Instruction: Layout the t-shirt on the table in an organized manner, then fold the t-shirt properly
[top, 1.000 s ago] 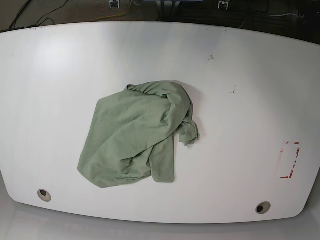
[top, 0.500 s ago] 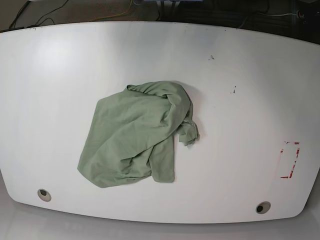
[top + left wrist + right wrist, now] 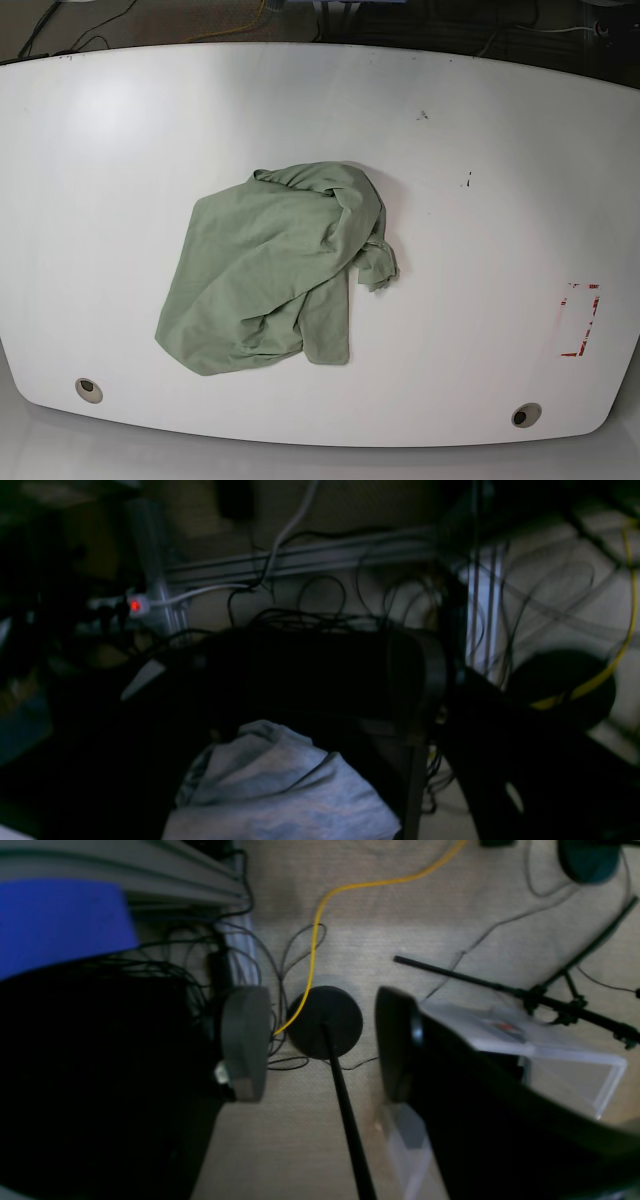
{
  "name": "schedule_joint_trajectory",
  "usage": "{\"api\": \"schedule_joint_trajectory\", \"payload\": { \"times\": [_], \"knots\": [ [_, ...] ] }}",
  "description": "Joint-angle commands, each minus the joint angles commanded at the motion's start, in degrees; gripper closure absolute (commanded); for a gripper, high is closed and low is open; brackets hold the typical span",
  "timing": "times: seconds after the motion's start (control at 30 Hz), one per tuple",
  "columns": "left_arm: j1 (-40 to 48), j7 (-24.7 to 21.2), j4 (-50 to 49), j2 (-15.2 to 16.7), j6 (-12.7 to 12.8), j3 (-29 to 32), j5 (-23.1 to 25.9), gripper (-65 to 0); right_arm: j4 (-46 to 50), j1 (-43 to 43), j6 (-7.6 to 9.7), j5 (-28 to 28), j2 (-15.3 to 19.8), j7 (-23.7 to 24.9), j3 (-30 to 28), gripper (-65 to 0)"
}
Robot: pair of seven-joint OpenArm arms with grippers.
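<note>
A: Sage-green cloth, item one: the t-shirt (image 3: 268, 275), crumpled, lying on the desk (image 3: 480, 200) a little toward nine o'clock of its middle. Condition?

B: Unfolded and not spread. The broad flat part fans out toward seven o'clock; a bunched, twisted part sits at the one o'clock end, with a small tail of cloth hanging off toward four o'clock. Nothing touches it in the base view.

A: Item two, the desk itself.

B: White, smooth, curved edges. Two round grey grommets along the near edge, one at seven o'clock (image 3: 88, 389), one at five o'clock (image 3: 525, 415). Red tape marks (image 3: 579, 320) at four o'clock, well apart from the shirt. Dark specks (image 3: 466, 181) toward two o'clock.

A: Item three, the right hand (image 3: 320, 1040).

B: Wide open, nothing between the jaws. Its wrist camera looks down at the floor: a yellow cable (image 3: 320, 930), a round black stand base (image 3: 325, 1022) and a clear plastic box (image 3: 550, 1060).

A: Item four, the left hand.

B: Cannot tell its state; its wrist view is very dark and the hand does not show clearly. Visible there: tangled black cables (image 3: 320, 605), a small red light (image 3: 134, 605) at ten o'clock, and a pale bundle of cloth (image 3: 280, 790) at six o'clock.

A: Either hand in the base view?

B: Neither.
</note>
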Motion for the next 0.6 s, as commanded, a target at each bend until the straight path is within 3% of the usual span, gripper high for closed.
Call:
{"api": "schedule_joint_trajectory", "payload": {
  "times": [0.23, 0.6],
  "knots": [
    [4.7, 0.0, 6.3, -1.1, -5.2, -0.2, -6.9, -40.6, 6.2, -4.6, 0.00, 0.4, -0.1, 0.0, -0.2, -32.6],
    [13.8, -0.1, 18.4, -1.2, -5.7, -0.1, -12.0, -40.6, 17.5, -12.2, 0.00, 0.5, -0.3, 0.0, -2.1, -32.6]
  ]
}}
